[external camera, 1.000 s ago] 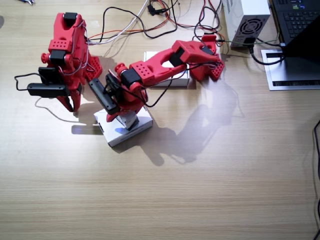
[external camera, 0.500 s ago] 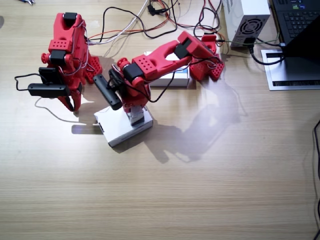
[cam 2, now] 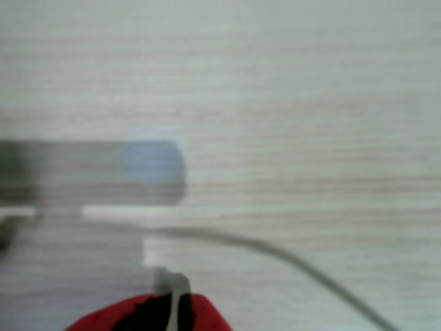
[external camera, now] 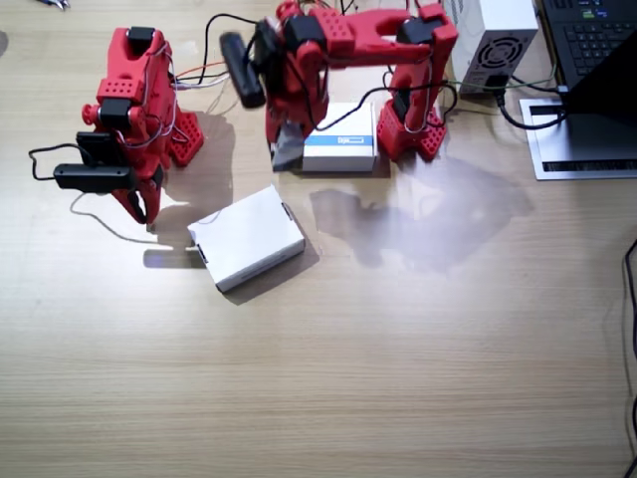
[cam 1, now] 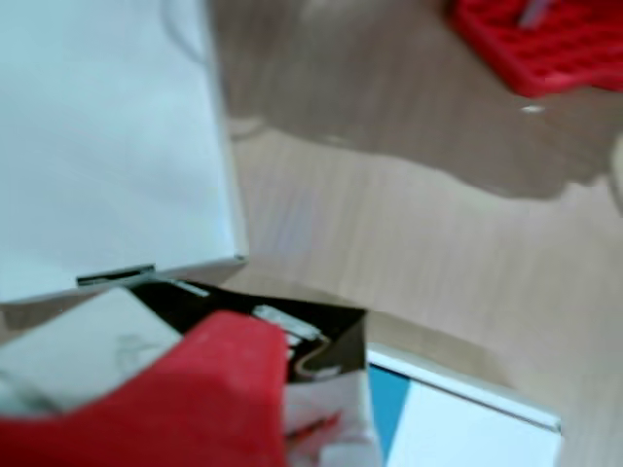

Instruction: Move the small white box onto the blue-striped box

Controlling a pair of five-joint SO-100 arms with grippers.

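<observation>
1. In the fixed view, the left arm (external camera: 358,30) is reaching across the far side of the table, and the left gripper (external camera: 287,147) is holding the small white box (external camera: 289,149), which is hanging tilted just beside the near-left corner of the blue-striped box (external camera: 339,139). The striped box is lying flat towards the arm's base side of the gripper, so the carry looks to need only a short sideways shift. The larger plain white box (external camera: 246,237) is lying apart, nearer the camera. The right arm (external camera: 129,100) is standing folded, its gripper (external camera: 139,204) pointing down; I cannot tell its opening.

2. In a wrist view, a red finger (cam 1: 195,399) is clamping the small box (cam 1: 88,350), with the striped box's blue band (cam 1: 389,404) just beyond.

3. In another wrist view, only blurred table (cam 2: 289,83) and a cable (cam 2: 289,258) are showing.
</observation>
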